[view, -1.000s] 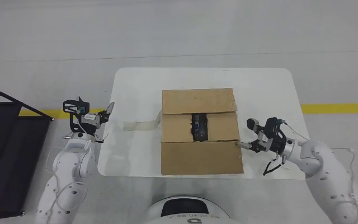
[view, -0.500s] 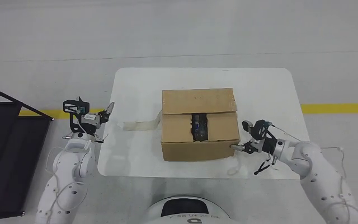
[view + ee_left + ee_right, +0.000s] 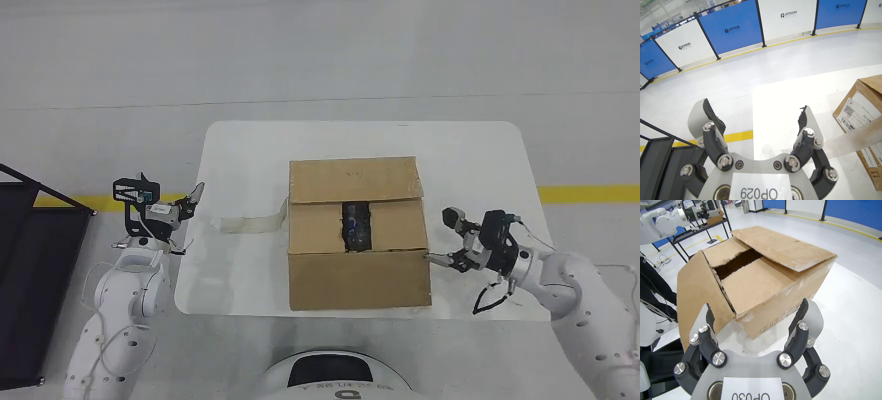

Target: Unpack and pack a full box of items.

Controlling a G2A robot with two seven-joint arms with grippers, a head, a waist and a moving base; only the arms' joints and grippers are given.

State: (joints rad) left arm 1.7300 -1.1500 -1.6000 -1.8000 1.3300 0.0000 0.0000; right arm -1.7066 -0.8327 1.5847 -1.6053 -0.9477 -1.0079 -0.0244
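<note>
White counter (image 3: pixel 470 160) with rounded corners, carrying one brown cardboard box (image 3: pixel 320 230) near its middle, well apart from every edge. The box (image 3: pixel 772 279) is partly open: its far flap (image 3: pixel 355 180) is folded inward over the top, its free edge slightly raised, its near flap (image 3: pixel 358 278) swings out toward the robot, and the two inner flaps lie roughly flat with a torn gap between them. A pale strip of tape (image 3: pixel 250 220) trails from the box's left side across the counter toward the left arm; the left wrist view shows the strip (image 3: pixel 848 140) passing over the labelled side of the box (image 3: pixel 863 106). The right claw (image 3: pixel 442 240) sits just beside the box's right near corner, released and empty, with the corner between its spread fingers (image 3: pixel 756 306); whether one fingertip touches the edge of the near flap (image 3: pixel 696 291) cannot be told. The left claw (image 3: pixel 190 200) hangs at the counter's left edge, likewise released and empty (image 3: pixel 755 109), well apart from the box. A dark item (image 3: pixel 357 226) shows inside the box through the gap.
</note>
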